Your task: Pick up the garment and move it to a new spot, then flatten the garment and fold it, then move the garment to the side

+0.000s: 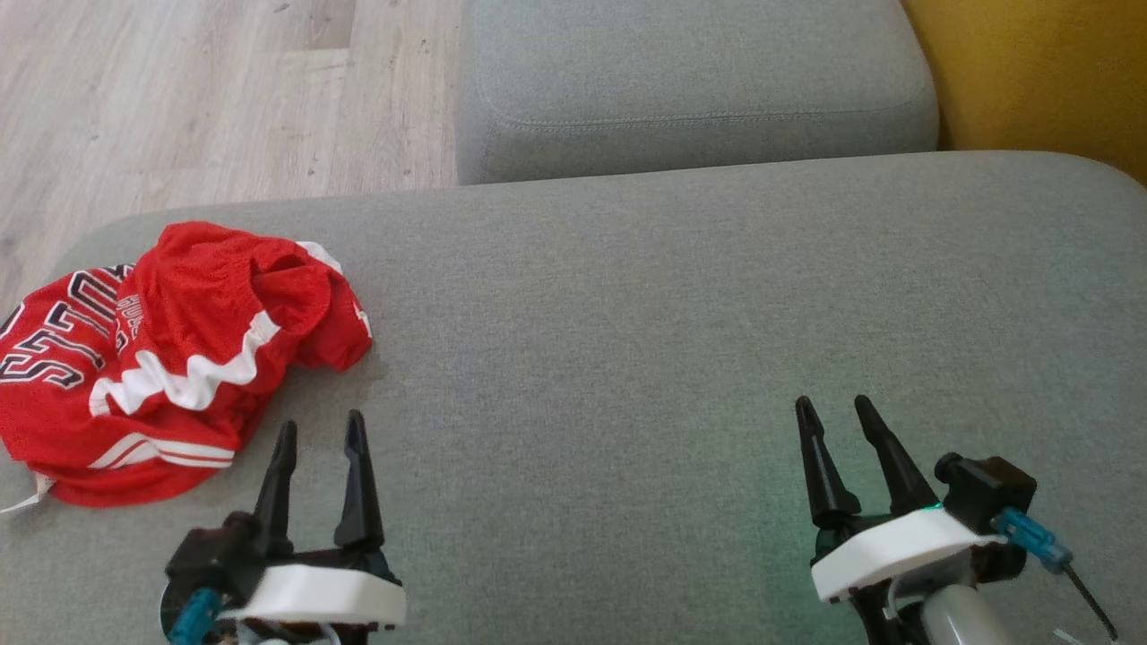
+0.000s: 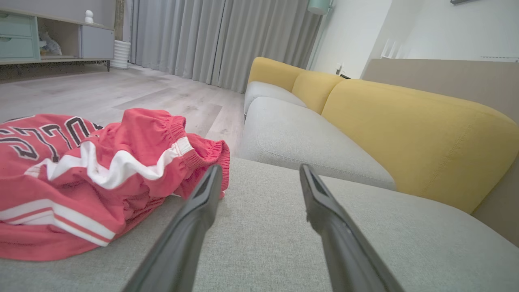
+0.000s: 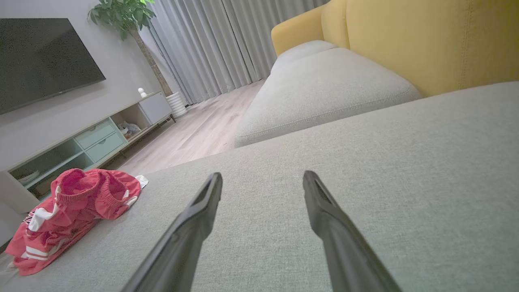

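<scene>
Garment of red mesh with white stripes point(image 1: 170, 358) lies bunched up at the left end of the grey cloth sofa seat point(image 1: 672, 313). Left tool point(image 1: 321, 425), open, is just beside it; right tool point(image 1: 833, 405), open, is well apart.

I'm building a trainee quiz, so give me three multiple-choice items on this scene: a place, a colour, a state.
1. Where on the grey cushion does the garment lie? A) left end B) middle C) right end
2. The garment's main colour? A) blue B) red C) green
3. The left gripper is: A) shut on the garment B) shut, empty C) open, empty
Answers: 1 A, it lies bunched at the left end; 2 B, red cloth with white stripes; 3 C, fingers apart, nothing between them.
</scene>
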